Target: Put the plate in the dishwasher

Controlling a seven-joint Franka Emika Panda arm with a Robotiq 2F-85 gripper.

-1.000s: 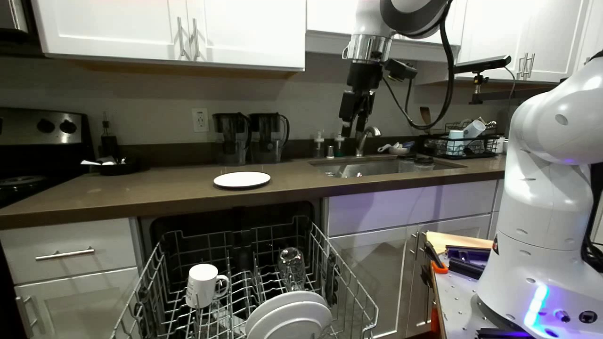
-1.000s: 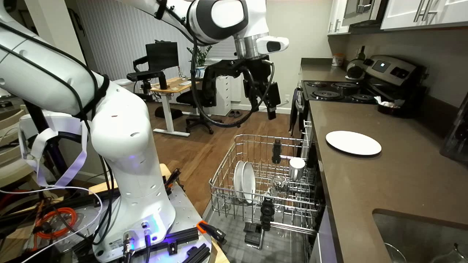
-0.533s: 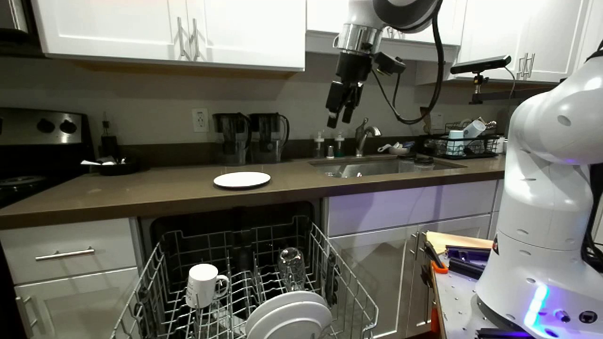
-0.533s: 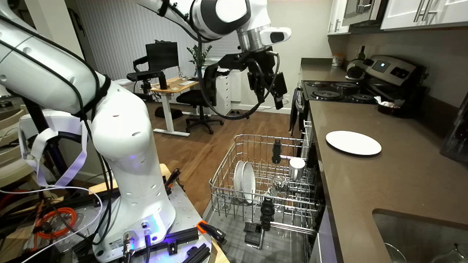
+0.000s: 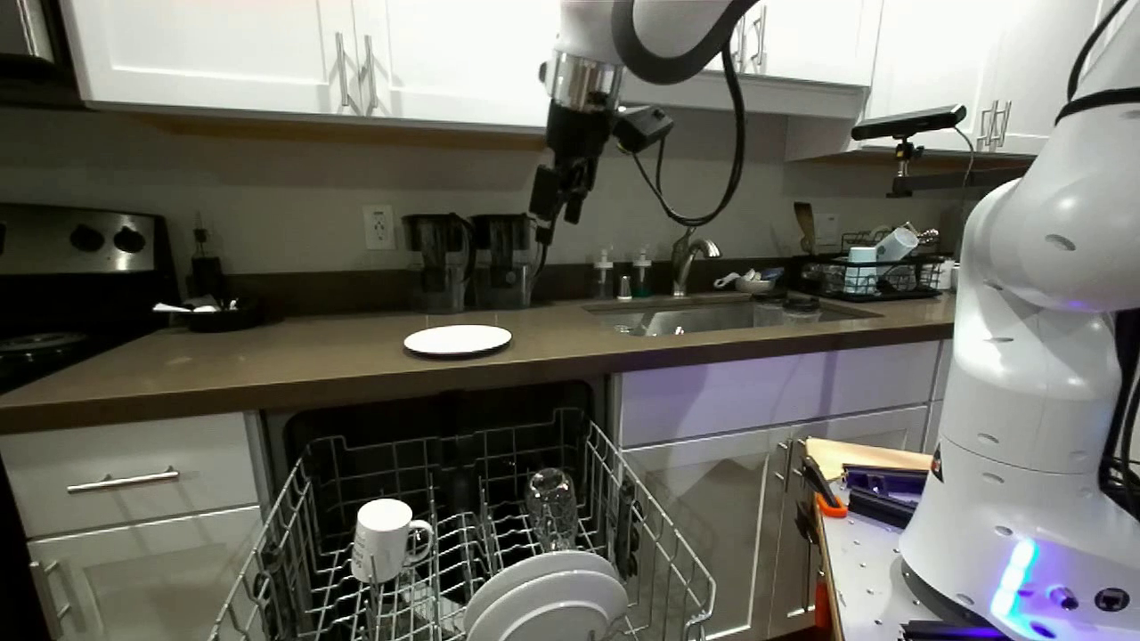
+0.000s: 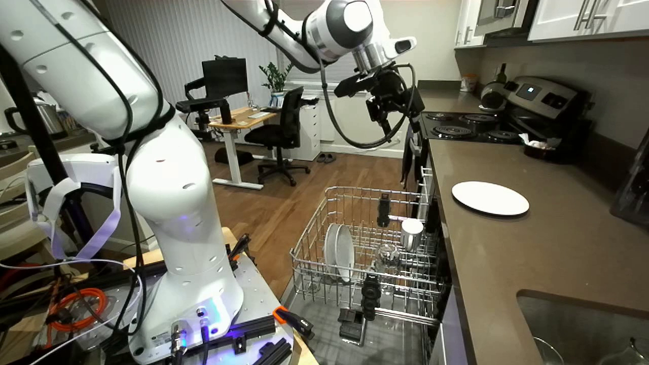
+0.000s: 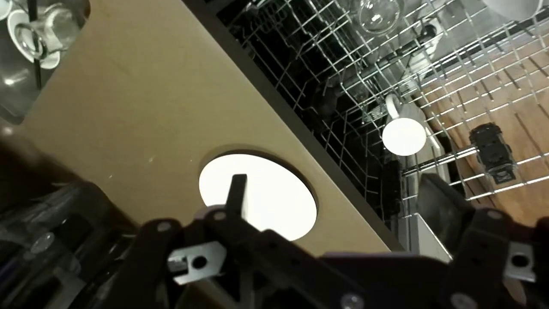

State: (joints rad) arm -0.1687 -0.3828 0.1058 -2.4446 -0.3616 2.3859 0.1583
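Observation:
The white plate (image 5: 458,339) lies flat on the brown counter near its front edge; it also shows in an exterior view (image 6: 490,198) and in the wrist view (image 7: 279,197). The dishwasher (image 5: 525,401) stands open below the counter, its wire rack pulled out; it also shows in an exterior view (image 6: 390,339). My gripper (image 5: 558,223) is in the air, well above the counter, to the right of the plate in that view. It also shows in an exterior view (image 6: 400,124). In the wrist view my fingers (image 7: 336,178) are wide apart with nothing between them; one finger overlaps the plate's image.
The rack holds a white mug (image 5: 378,539), a glass (image 5: 552,507) and two upright white plates (image 5: 561,610). Two dark pitchers (image 5: 503,263) stand at the back of the counter. The sink (image 5: 712,316) is to the right, the stove (image 5: 80,276) to the left.
My arm has swung leftward in an exterior view, bringing the gripper from above the sink towards the pitchers and the plate. The gripper has tilted a little. The plate and rack have not moved.

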